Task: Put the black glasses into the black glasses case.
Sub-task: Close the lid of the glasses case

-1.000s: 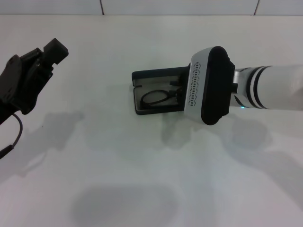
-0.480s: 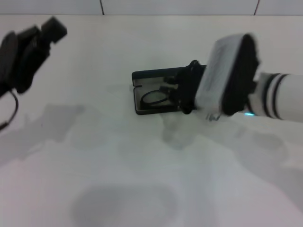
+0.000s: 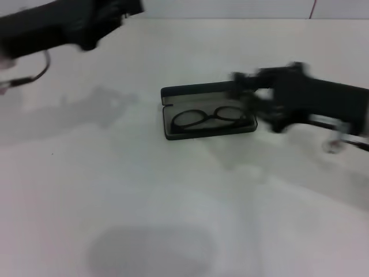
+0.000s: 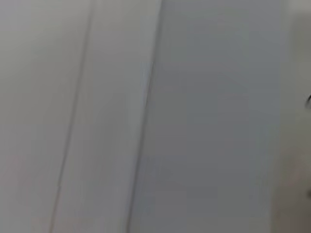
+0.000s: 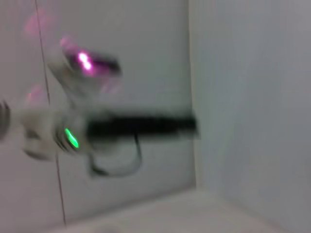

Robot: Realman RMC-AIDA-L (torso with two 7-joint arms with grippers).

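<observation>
Inside the open black glasses case (image 3: 207, 118), the light, fragile black glasses (image 3: 209, 116) rest; the left gripper is nearly shut, the right one slightly open.

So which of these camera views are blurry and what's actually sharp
Head view: both arms smeared by motion, while the black glasses in the black glasses case stay fairly crisp. Left wrist view: featureless grey blur. Right wrist view: streaked, with smeared pink and green lights.
</observation>
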